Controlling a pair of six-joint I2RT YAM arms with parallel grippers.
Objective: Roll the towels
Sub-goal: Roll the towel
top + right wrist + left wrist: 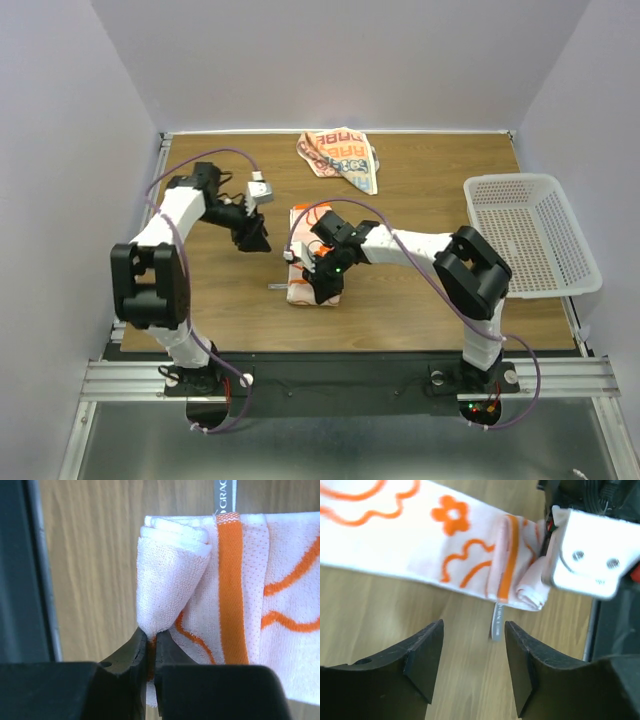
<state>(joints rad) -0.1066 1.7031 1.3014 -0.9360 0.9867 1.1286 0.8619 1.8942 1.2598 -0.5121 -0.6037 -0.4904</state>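
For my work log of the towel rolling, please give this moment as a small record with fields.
towel in work: orange-print towel, lying on the wooden table, its near end partly rolled
right jaws: shut on a fold at the rolled end
left jaws: open, empty, beside that towel
second towel: blue-lettered towel, crumpled near the far edge
basket: white perforated basket, at the right edge

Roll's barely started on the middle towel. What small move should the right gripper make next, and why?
Probably turn the right gripper to carry its pinched edge farther over the towel, toward the flat length. Its jaws are shut on the towel's curled end, only one small fold exists, and the left gripper is open beside the cloth, not touching it.
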